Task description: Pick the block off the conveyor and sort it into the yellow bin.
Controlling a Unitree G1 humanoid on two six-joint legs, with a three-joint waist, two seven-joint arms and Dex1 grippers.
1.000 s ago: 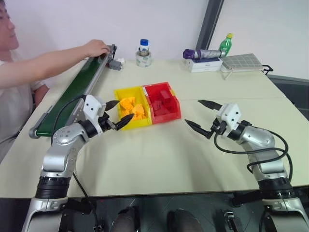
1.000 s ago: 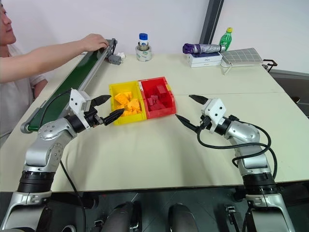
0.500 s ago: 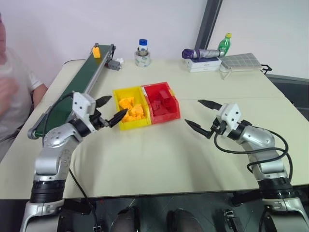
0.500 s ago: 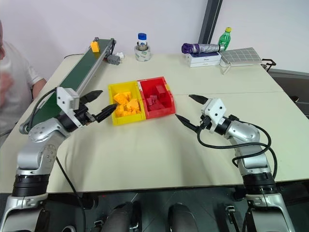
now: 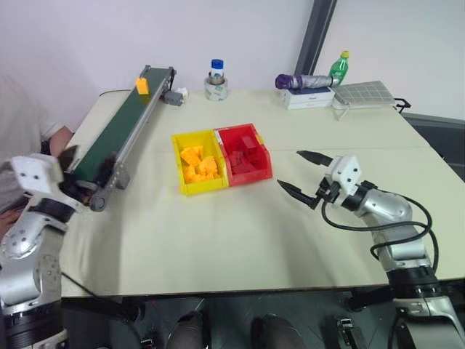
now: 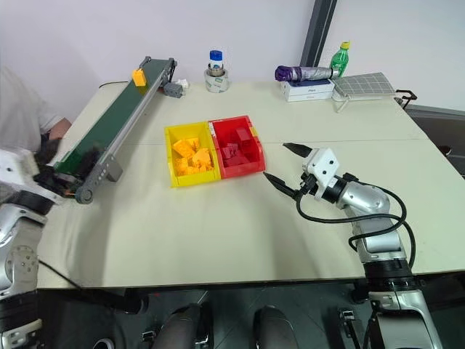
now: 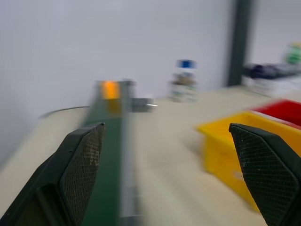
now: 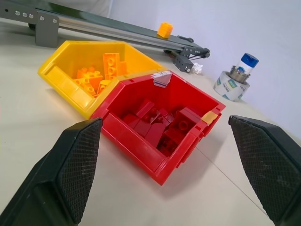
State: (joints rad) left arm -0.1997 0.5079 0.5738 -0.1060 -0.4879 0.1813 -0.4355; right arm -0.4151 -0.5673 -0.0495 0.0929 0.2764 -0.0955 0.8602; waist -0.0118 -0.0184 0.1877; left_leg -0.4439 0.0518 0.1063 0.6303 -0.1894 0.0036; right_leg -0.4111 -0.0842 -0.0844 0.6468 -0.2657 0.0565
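Observation:
The small orange-yellow block [image 5: 142, 85] rides at the far end of the conveyor [image 5: 116, 131], a dark green belt between grey rails. The yellow bin [image 5: 179, 169] stands mid-table to the right of the belt, with several orange pieces in it. My left gripper [image 7: 167, 127] is open and empty, hovering by the conveyor's near end and looking along the belt toward the block [image 7: 110, 88]. My right gripper [image 5: 290, 169] hangs open and empty above the table, right of the bins and facing them [image 8: 66, 77].
A red bin [image 5: 251, 174] holding red blocks touches the yellow bin's right side. At the table's far edge stand a jar on a tape roll [image 5: 216, 80], a purple umbrella [image 5: 301, 80] on a white box, a green bottle [image 5: 338, 65] and a gridded tray [image 5: 363, 92]. A person [image 5: 22, 109] sits at the left.
My left arm has swung left from beside the yellow bin to the conveyor's near end. The person's hand has left the block on the belt's far end and withdrawn. The right arm is still.

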